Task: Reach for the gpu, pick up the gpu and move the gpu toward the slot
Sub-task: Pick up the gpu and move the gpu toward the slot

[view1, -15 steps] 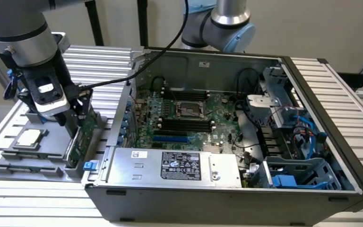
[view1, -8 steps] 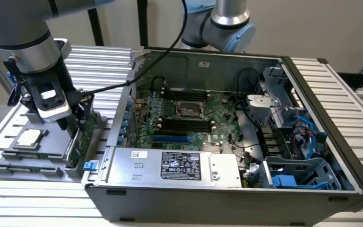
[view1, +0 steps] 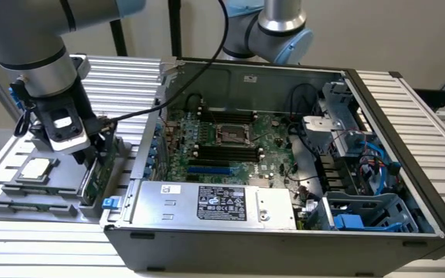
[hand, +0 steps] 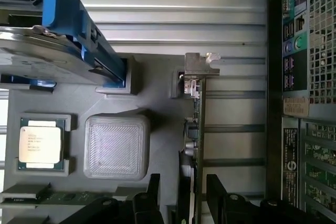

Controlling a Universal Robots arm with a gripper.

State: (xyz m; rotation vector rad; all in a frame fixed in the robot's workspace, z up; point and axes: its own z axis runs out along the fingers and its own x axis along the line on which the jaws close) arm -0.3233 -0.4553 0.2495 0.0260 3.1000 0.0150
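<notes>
One claw (hand: 184,181): spread wide, empty, astride the gpu (hand: 199,129).
gpu: between the claw's tips, on edge in the tray (hand: 157,95), faces exposed for pinching.

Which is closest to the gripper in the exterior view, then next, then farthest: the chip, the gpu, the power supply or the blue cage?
From the open gripper:
1. gpu, right under it.
2. chip, beside it, toward the exterior view's left.
3. power supply, toward the exterior view's right.
4. blue cage, far on the exterior view's right.
</notes>
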